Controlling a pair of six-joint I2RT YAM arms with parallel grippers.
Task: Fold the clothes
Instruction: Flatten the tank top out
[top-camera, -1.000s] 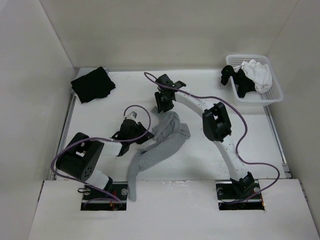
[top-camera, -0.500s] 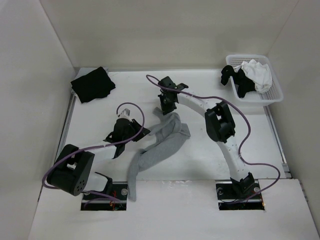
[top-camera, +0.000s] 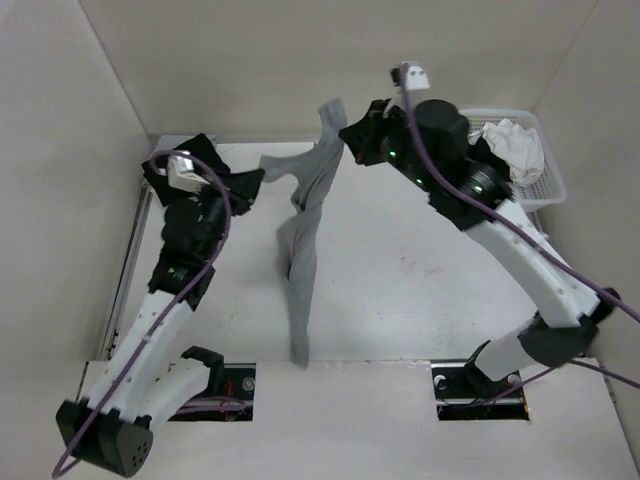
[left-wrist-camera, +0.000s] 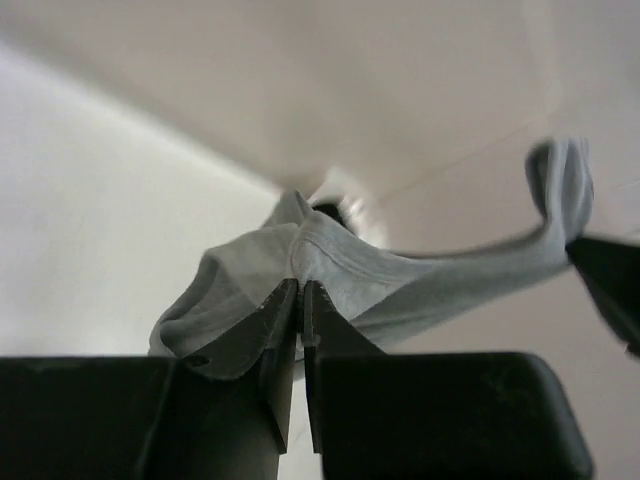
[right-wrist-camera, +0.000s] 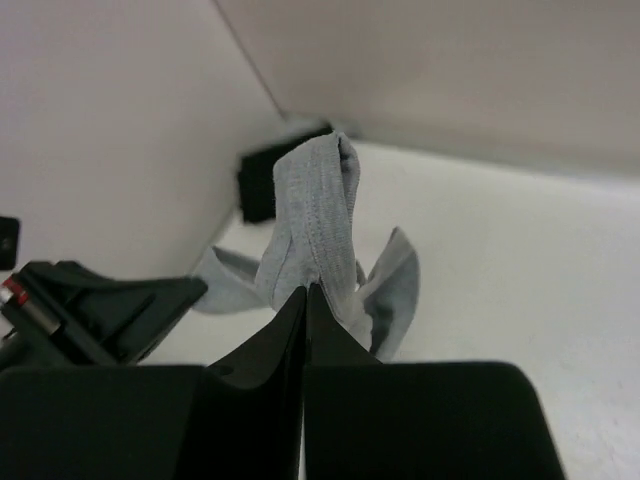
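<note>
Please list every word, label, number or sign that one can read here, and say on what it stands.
None: no text shows on the grey top, the left gripper, the right gripper or the basket.

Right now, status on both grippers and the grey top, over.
Left gripper and right gripper shut on light grey sleeveless knit top. Top stretched between them, rest hanging down. Black garment, white plastic basket well aside.
</note>
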